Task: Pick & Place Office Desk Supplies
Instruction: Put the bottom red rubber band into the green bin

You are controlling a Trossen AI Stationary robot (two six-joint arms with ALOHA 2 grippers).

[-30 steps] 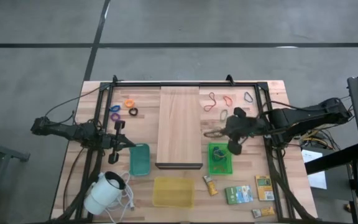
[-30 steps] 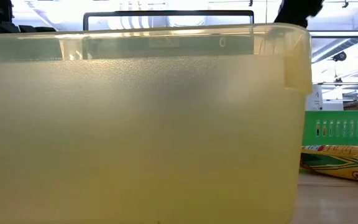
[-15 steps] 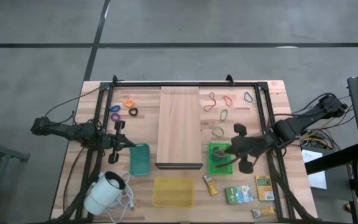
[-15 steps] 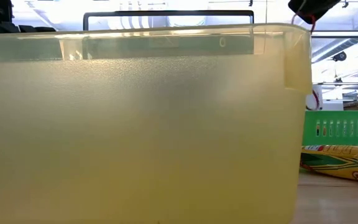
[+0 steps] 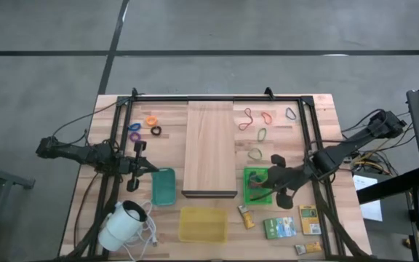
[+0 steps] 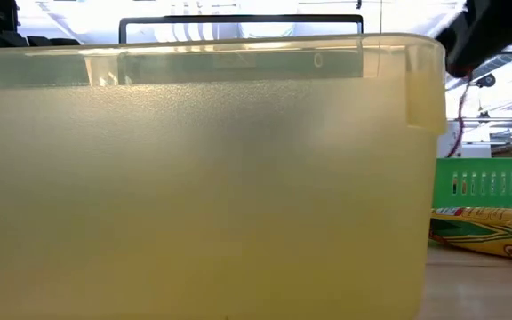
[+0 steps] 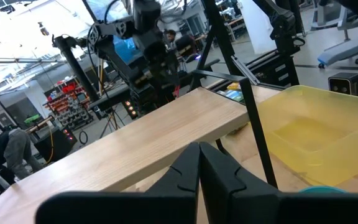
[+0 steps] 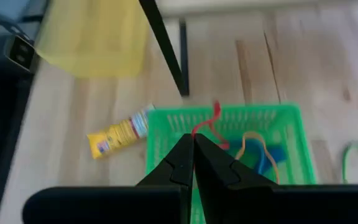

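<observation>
My right gripper (image 5: 265,185) is shut on a red rubber band (image 8: 209,124) and hovers over the green basket (image 8: 278,124), which holds tan and blue bands. More rubber bands (image 5: 266,117) lie on the table farther back, right of the wooden board (image 5: 210,149). Orange, purple and black rings (image 5: 150,121) lie left of the board. Little packets (image 5: 278,228) lie at the near right. My left gripper (image 5: 138,172) waits shut and level at the table's left, beside the teal tray (image 5: 163,185). My right gripper pinches the red band's loop (image 8: 197,132) between its two shut fingertips. The fingers slant down from the table's right side. The band dangles slack from the tips, over the basket and clear of it (image 6: 457,116).
A yellow tray (image 5: 203,223) stands near the front edge and fills most of the low view. A white round corded device (image 5: 124,224) lies at the near left. A black frame (image 5: 209,97) borders the work area.
My right gripper has gone down and toward the table's near edge, from beside the loose bands to over the green basket, tipping further downward. It stays shut on the red band, which has travelled with it.
</observation>
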